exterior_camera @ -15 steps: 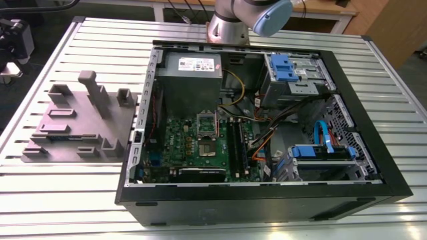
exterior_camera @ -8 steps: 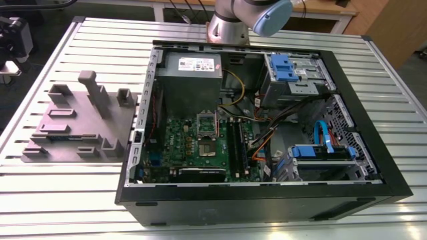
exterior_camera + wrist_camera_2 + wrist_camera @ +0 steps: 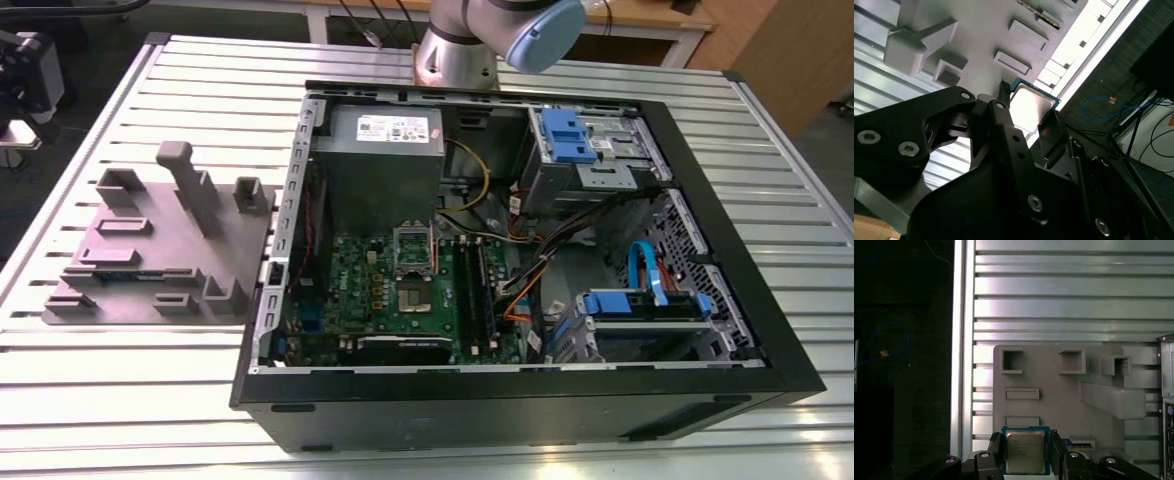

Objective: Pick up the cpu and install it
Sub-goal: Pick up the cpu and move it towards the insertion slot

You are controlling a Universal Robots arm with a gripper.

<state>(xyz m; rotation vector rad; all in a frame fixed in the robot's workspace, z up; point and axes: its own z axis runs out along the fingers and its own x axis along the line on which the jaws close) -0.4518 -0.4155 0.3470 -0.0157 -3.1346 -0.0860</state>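
Note:
The cpu is a small square chip with a shiny silver-grey top and a green rim. In both wrist views it sits between the two black fingers of my gripper, which is shut on it, one finger on each side edge. The second wrist view has the cpu and gripper held well above the grey fixture plate. The exterior view has the green motherboard lying inside the open computer case, with its socket open near the middle.
The grey fixture plate, with raised blocks and recesses, lies on the slatted metal table at the exterior view's left of the case. Cables, blue drive bays and a grey power supply box crowd the case. The table's edge drops to dark floor.

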